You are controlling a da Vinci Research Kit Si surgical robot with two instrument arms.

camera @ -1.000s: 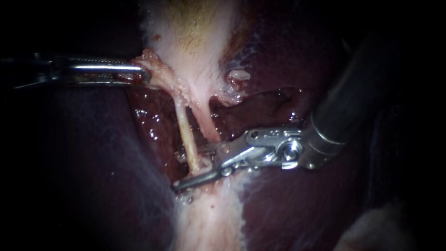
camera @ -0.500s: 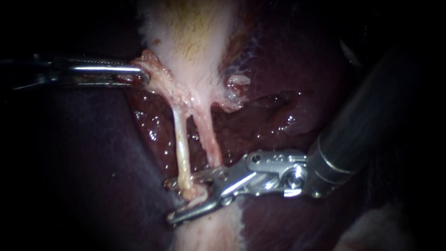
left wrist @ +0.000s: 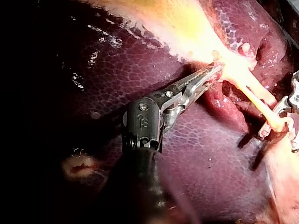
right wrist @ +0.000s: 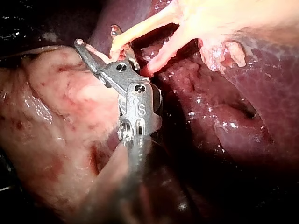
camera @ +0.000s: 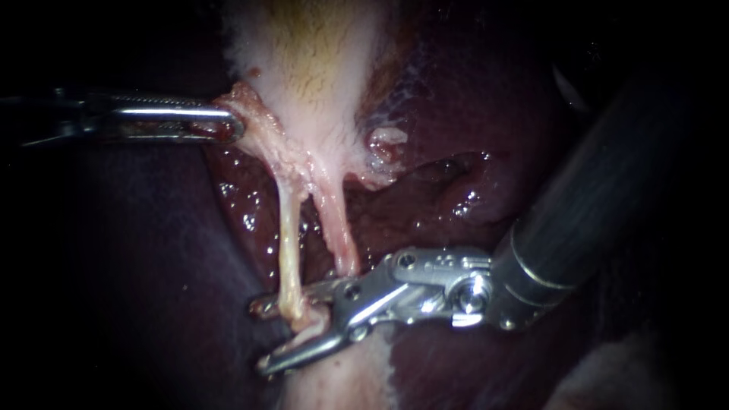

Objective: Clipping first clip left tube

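The right instrument's end effector (camera: 260,338) stands apart, its two jaws straddling the lower end of the left tube (camera: 288,243). The right tube (camera: 339,228) runs just beside that tube. The left instrument's end effector (camera: 231,125) is clamped on the gallbladder (camera: 304,68), above the liver (camera: 471,114).

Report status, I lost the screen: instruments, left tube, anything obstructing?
Left instrument shut on gallbladder tissue. Right instrument open, straddling left tube. Right tube close beside.
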